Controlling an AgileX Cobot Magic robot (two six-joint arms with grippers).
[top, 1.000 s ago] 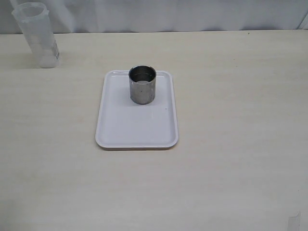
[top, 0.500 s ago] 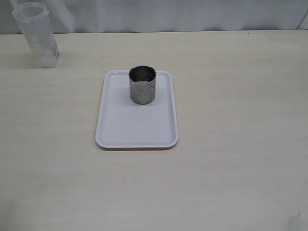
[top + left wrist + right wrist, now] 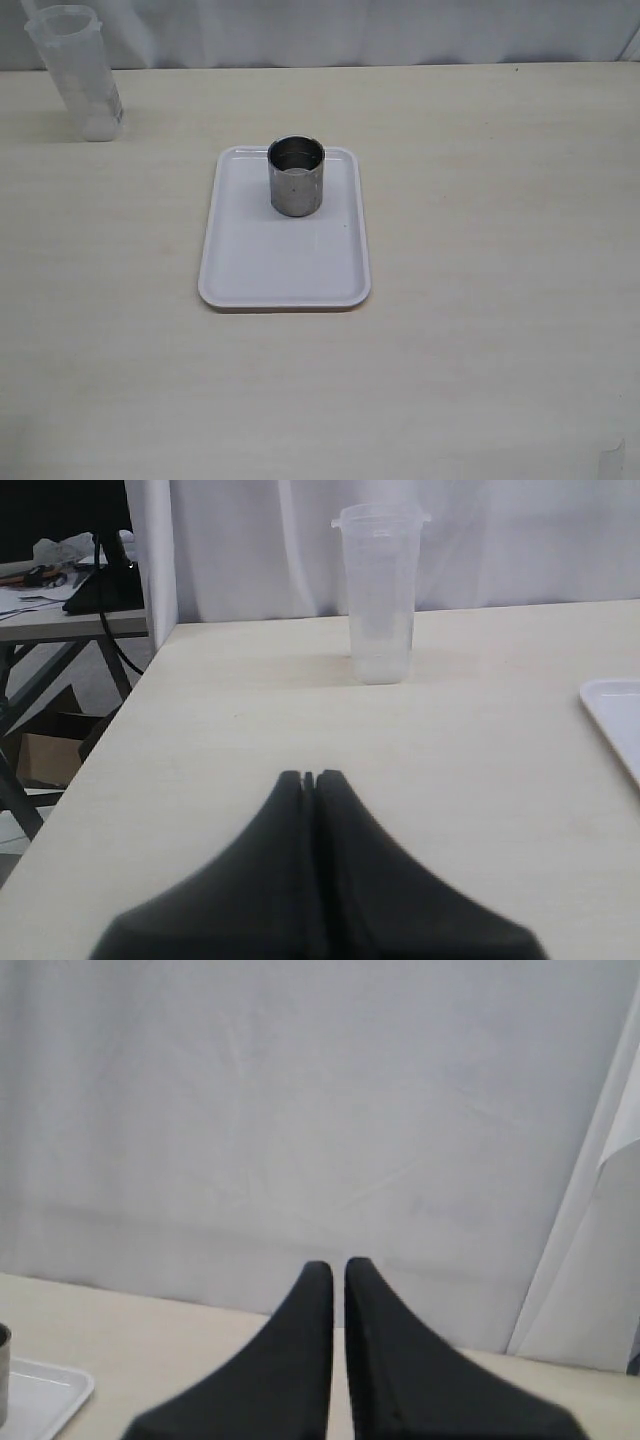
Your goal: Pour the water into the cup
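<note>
The steel cup [image 3: 296, 176] stands upright at the far end of a white tray [image 3: 285, 270] in the exterior view. A sliver of the cup [image 3: 3, 1375] shows at the edge of the right wrist view. The water is barely visible, low in a translucent plastic beaker [image 3: 78, 72] at the table's far left corner. In the left wrist view the beaker [image 3: 378, 595] stands well ahead of my left gripper [image 3: 310, 776], which is shut and empty. My right gripper [image 3: 338, 1265] is shut with a thin slit between the fingers, and it is empty. Neither gripper shows in the exterior view.
The tray's corner shows in the left wrist view [image 3: 615, 715] and the right wrist view [image 3: 45, 1390]. The table's left edge [image 3: 130, 695] drops off beside the beaker. A white curtain [image 3: 350, 30] backs the table.
</note>
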